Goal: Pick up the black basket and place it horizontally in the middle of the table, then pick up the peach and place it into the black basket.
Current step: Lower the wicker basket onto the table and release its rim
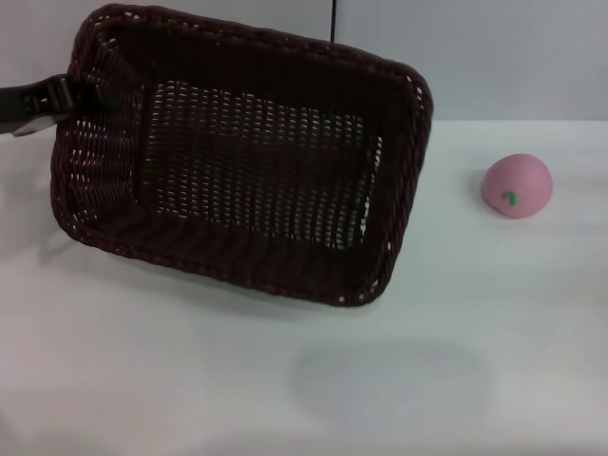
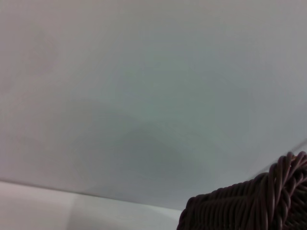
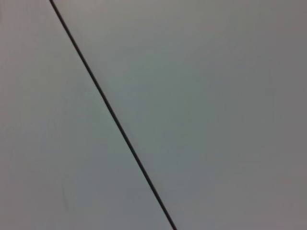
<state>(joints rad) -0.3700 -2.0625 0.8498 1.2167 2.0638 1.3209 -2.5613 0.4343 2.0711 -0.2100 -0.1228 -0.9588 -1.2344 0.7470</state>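
Your left gripper point(image 1: 84, 97) has its dark fingers closed over the braided rim at the left short end of the black basket point(image 1: 249, 157), a large rectangular woven wicker basket with see-through lattice sides. You can see the basket tilted, its open mouth facing the head camera, and a faint shadow lies on the plain white table point(image 1: 285, 380) in front of it. In your left wrist view a corner of the braided rim point(image 2: 254, 203) shows. The peach point(image 1: 517, 185), a small round pink toy with a green leaf mark, sits on the table well to the basket's right. Your right gripper is out of view.
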